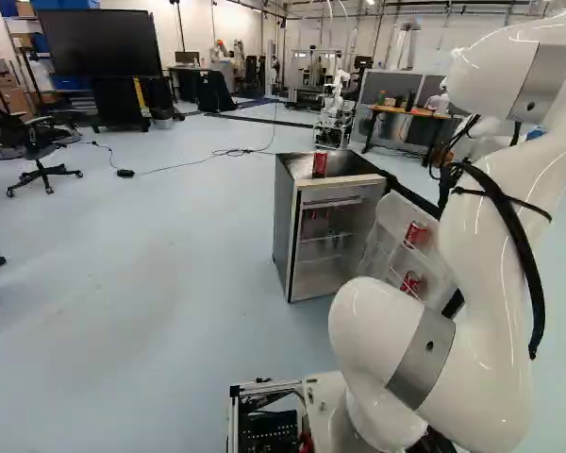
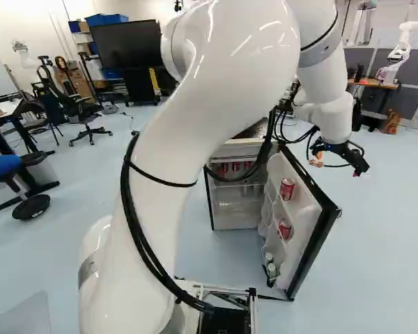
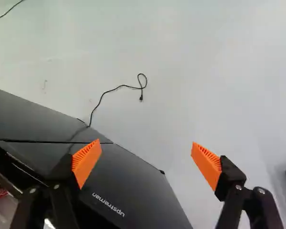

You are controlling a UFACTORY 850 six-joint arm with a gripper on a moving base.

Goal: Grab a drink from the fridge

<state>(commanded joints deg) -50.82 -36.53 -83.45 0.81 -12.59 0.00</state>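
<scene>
Left base view only: red metal can (image 1: 320, 164) upright on small silver-and-black fridge (image 1: 284, 226); arm hides this spot in right base view. Black two-finger gripper (image 2: 359, 167) right of open white-lined door (image 2: 308, 214); wrist view shows it spread wide, thin black cord (image 3: 119, 87) on floor. Door holds two red cans (image 2: 287, 189); more inside.

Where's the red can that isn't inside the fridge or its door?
Just right of the middle of the left base view, the red can stands on top of the fridge, near its front edge.
</scene>
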